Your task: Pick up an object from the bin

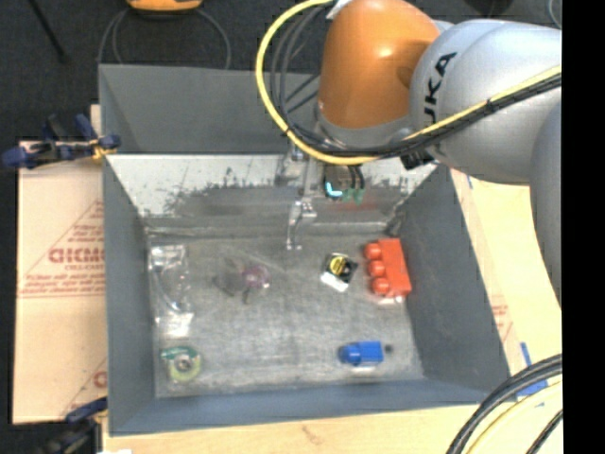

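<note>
Orange wrist cover hides most of my gripper near the bin's back wall. Open or closed, I cannot tell.

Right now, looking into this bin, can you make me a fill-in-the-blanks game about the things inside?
1. The small thing near the bin's front wall, right of the middle, is coloured ____.
2. In the camera view, the red block lies just to the ____ of the small yellow-and-black thing.
3. The clear plastic thing lies on the view's ____ side of the bin.
4. The dome-shaped cover on the arm above the gripper is coloured ____.
Missing words: blue; right; left; orange.
</note>
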Available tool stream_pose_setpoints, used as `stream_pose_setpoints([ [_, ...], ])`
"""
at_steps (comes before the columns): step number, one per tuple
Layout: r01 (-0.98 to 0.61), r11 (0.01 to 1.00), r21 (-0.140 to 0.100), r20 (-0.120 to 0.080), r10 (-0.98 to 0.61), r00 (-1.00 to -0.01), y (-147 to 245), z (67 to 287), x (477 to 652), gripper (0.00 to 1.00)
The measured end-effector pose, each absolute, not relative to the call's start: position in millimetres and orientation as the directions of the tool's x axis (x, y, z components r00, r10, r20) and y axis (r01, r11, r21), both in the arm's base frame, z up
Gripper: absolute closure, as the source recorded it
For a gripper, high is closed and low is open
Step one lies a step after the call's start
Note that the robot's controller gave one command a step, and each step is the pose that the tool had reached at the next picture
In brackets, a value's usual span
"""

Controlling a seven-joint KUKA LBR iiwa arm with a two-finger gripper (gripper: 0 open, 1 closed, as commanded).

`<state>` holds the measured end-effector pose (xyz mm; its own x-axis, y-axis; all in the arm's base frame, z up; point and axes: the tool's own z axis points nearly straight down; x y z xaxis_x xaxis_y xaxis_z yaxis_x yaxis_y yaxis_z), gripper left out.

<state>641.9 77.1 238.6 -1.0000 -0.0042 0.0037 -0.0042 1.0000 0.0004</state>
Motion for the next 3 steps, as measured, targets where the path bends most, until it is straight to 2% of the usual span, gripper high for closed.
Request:
stream_pose_setpoints([
  [1,-0.081,0.997,-0.001,-0.01,-0.081,-0.997,97.4,84.1,628.9,0.0],
  [2,-0.192,0.981,-0.002,-0.009,-0.192,-0.981,85.5,101.7,627.1,0.0],
  [3,-0.222,0.975,-0.002,-0.008,-0.222,-0.975,92.2,101.1,626.3,0.0],
])
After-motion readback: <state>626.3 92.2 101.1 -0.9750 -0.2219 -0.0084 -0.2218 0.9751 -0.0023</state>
